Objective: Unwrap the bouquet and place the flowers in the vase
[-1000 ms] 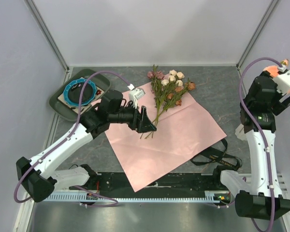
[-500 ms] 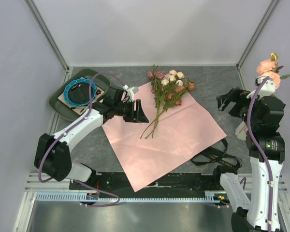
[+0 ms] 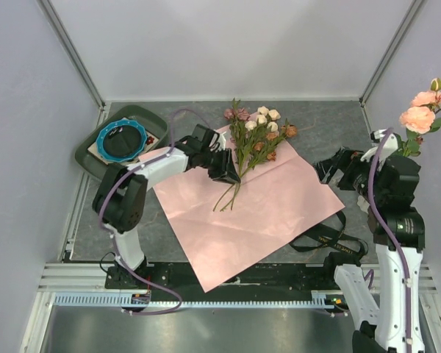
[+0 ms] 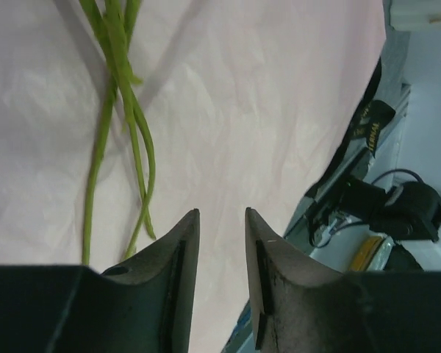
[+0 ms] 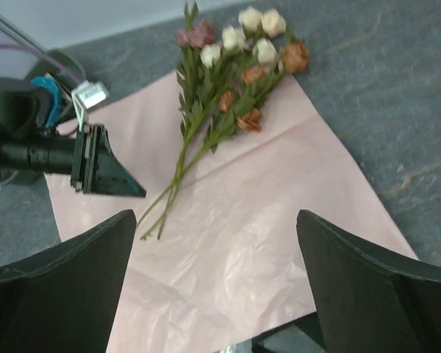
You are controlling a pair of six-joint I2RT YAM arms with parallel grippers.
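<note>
**Unwrapped roses lying on the opened paper, both claws empty**

The bunch of small pink, mauve, cream and rust roses with green leaves (image 3: 257,136) is lying loose on the far part of a flat pink paper sheet (image 3: 257,220). The sheet is lying spread out on the grey stone-patterned table (image 3: 331,121). The flower heads are pointing toward the back wall, most of them resting past the sheet's far edge on the bare table. The long thin green stems (image 4: 116,44) are trailing toward the near side over the paper.

The left gripper (image 3: 229,172) is hovering just beside the stems, on their left. In the left wrist view its two dark jaws are standing only a narrow way apart, with pink paper showing through the gap. They are holding nothing, and the stem ends are lying off to one side of them.

The right gripper (image 5: 214,217) is hanging at the right side of the sheet, facing the flowers, its jaws spread wide with nothing between them.

A black ribbon with gold lettering (image 3: 327,239) is lying at the sheet's near right edge. A dark green tray (image 3: 88,158) in the far left corner is holding a blue-rimmed ring (image 3: 99,140). At the far right, two peach-pink roses (image 3: 419,118) are standing above the right arm, and whatever is holding them is hidden behind it.
</note>
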